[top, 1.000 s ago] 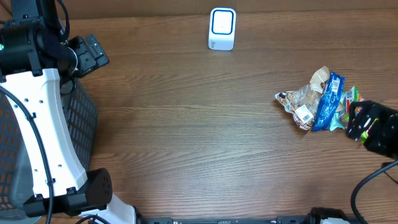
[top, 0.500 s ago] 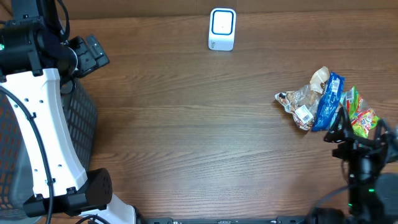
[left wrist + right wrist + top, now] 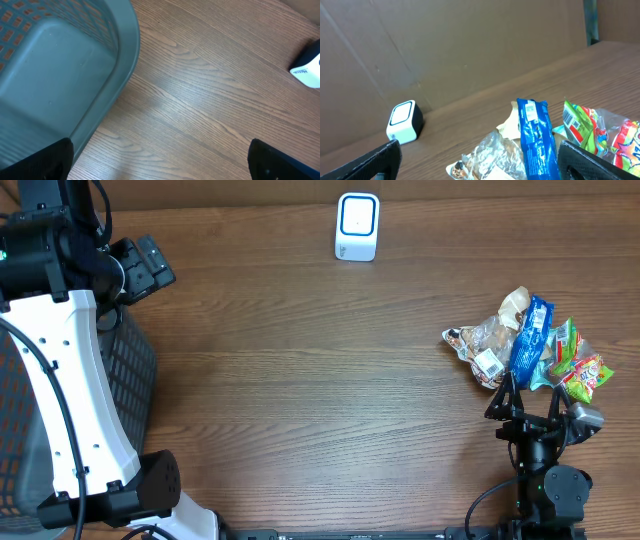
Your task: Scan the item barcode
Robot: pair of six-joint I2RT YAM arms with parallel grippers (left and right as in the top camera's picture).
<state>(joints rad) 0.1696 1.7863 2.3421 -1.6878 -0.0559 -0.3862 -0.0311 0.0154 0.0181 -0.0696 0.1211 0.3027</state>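
The white scanner [image 3: 357, 226] with its blue ring is standing upright at the far edge of the wooden table [image 3: 300, 380], and everything else is sitting on the robot's side of it. Well to the right of the scanner and nearer the robot, three snack packets are lying together in a loose heap: a clear crinkled packet [image 3: 487, 345] on the side closest to the scanner, a blue packet [image 3: 528, 345] leaning over it, and a green and red packet [image 3: 575, 365] farthest from the scanner, all three touching or overlapping. The right gripper [image 3: 530, 404] is hovering just on the robot's side of this heap, farther again from the scanner, with its fingers [image 3: 505, 395] spread wide and nothing between them. Its wrist camera is looking across the heap towards the scanner, which is showing at the far left in front of a brown cardboard wall [image 3: 445, 45]; a printed barcode [image 3: 570, 116] is facing that camera on the green and red packet. Well to the left of the scanner, the left gripper [image 3: 160, 162] is hanging above the table with its fingers [image 3: 35, 160] also spread wide and empty, beside the rim of a grey mesh basket [image 3: 125, 65], which is standing farther left of the scanner than the gripper.
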